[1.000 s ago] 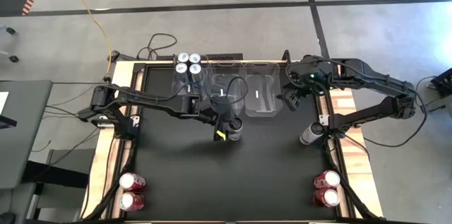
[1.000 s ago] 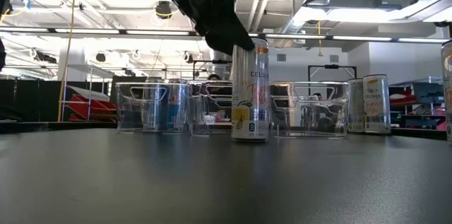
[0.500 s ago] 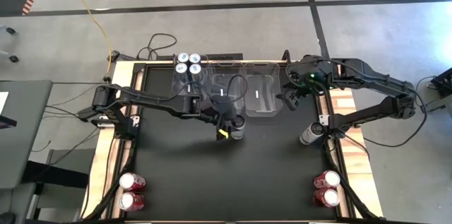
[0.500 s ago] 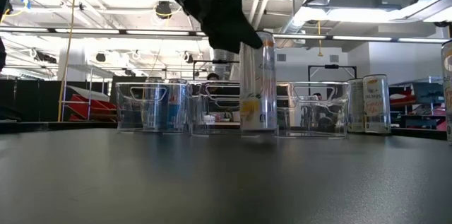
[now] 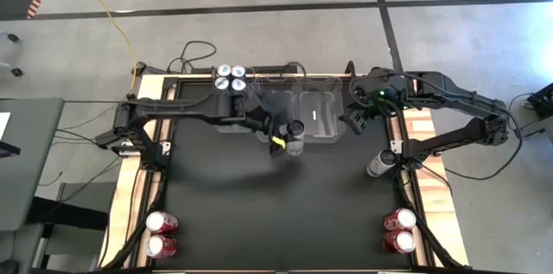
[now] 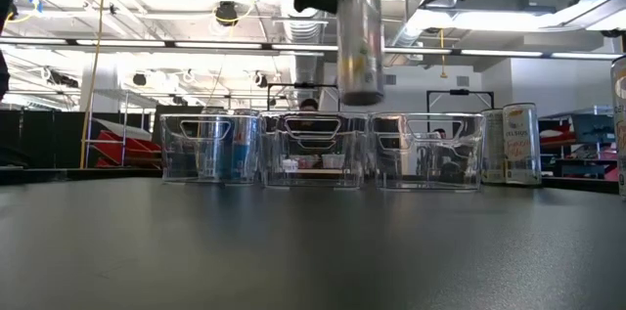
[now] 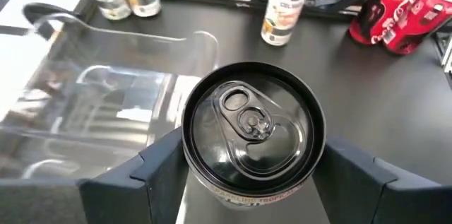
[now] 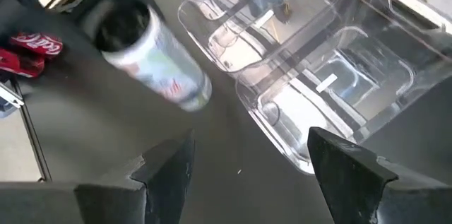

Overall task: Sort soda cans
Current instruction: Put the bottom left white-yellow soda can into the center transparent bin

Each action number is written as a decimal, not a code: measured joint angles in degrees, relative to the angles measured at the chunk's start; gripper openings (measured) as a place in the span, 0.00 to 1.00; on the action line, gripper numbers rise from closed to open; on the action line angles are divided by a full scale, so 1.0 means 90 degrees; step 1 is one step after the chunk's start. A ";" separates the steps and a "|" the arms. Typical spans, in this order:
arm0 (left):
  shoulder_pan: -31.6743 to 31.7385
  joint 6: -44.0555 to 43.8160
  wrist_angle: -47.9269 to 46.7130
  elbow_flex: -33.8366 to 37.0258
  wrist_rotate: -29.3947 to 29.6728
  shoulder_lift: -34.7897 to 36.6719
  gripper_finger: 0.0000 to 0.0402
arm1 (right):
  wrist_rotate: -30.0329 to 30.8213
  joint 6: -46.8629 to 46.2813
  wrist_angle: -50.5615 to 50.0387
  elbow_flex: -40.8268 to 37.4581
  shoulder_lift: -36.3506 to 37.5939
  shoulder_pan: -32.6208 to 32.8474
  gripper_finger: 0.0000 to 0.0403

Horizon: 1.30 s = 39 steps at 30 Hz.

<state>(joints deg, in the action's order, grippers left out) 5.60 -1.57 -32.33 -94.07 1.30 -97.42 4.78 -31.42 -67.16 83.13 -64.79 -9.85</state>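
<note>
A soda can with a black top and a silver-white printed body hangs in the air, with my left gripper shut on it. In the high view this can is over the near rim of the clear bins. In the low view the can hangs above the rims of the bins. The left bin holds several blue-silver cans. My right gripper stands open above the table by the right bin, with nothing between its fingers. My left gripper pinches the can's upper side wall, just below the rim, between its two fingers. The fingers come slanting down from the table's left side. The can is lifted clear, roughly upright, with its top up and its body hanging below the fingers.
Red cans stand in pairs at the near left and near right corners. More cans stand at the table's right edge, also seen in the low view. The black tabletop lies between them.
My left gripper has risen and gone a little toward the bins at the far edge. The can stood on the table one second ago and now hangs clear of it, above the height of the bins' rims.
</note>
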 joint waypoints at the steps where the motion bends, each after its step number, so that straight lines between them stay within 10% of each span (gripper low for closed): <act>1: 0.0084 0.0047 -0.0230 -0.0180 0.0001 0.0002 0.62 | -0.0002 -0.0031 -0.0027 0.0000 0.0000 0.0002 0.72; 14: 0.1799 0.0853 -0.0954 -0.0843 0.0304 -0.0020 0.62 | 0.0000 -0.0146 -0.0007 0.0000 0.0000 0.0007 0.72; 39: 0.3102 0.1247 0.3027 0.2478 0.0229 -0.0049 0.62 | 0.0486 -0.0861 0.0057 0.0002 -0.0002 -0.0005 0.72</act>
<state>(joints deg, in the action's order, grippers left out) 33.52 9.66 -5.09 -71.77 3.35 -97.86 9.15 -39.17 -66.64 83.15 -64.82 -9.89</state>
